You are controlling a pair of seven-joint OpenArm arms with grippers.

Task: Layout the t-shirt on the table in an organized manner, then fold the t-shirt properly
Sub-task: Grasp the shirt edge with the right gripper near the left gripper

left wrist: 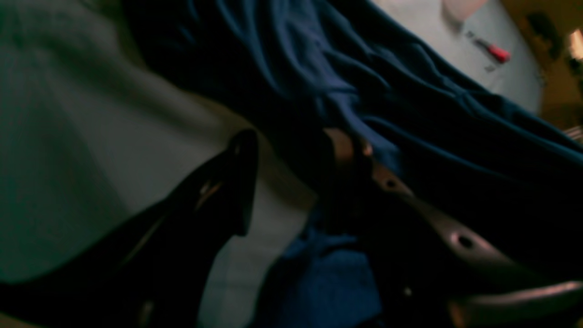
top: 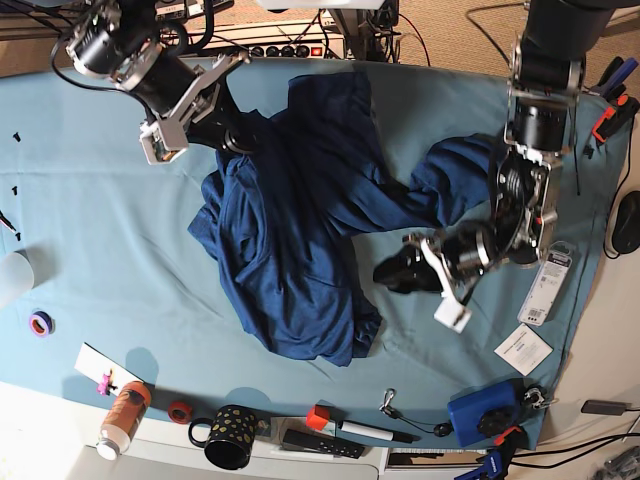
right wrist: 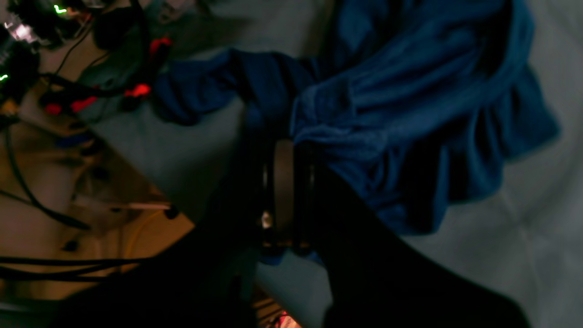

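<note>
Navy fabric of the t-shirt [top: 290,240] lies bunched in the middle of the table [top: 110,250]. My right fingers [right wrist: 284,150] are pinched tight on its edge at the shirt's far-left corner. My left fingers [top: 400,268] stand parted just right of the shirt, one finger over a fold; whether they grip it I cannot tell.

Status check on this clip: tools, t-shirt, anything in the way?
Right tool shut on the t-shirt. Left tool part open at the shirt's edge, grip unclear. Shirt bunched, not laid flat. Clutter along the table edge, including a mug.
</note>
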